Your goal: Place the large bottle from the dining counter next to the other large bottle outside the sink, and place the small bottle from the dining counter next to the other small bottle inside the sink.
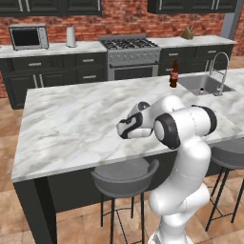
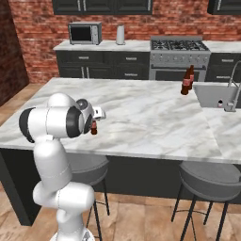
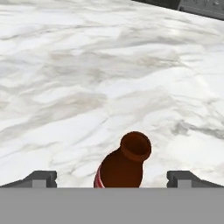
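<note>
2 dark finger tips (image 3: 41, 178) of our claw (image 3: 112, 179) stand wide apart, open and holding nothing, with the small bottle (image 3: 124, 164) upright between them on the dining counter (image 3: 87, 78). In the hand view we look down on its open mouth, nearer the right tip than the left and touching neither.

We judge this short brown glass bottle to be stiff, smooth, rather slippery, and breakable if it tips or drops. The best hold looks to be low on the wider body, at the red label, not the narrow neck.

Far ahead of the claw and to its right, we count 2 tall bottles (image 2: 188, 81) standing close together just outside the sink (image 2: 209, 96). Inside the basin, 1 small reddish thing (image 2: 219, 102) may be the other small bottle; it is too small to tell. That makes 4 bottles if so.
</note>
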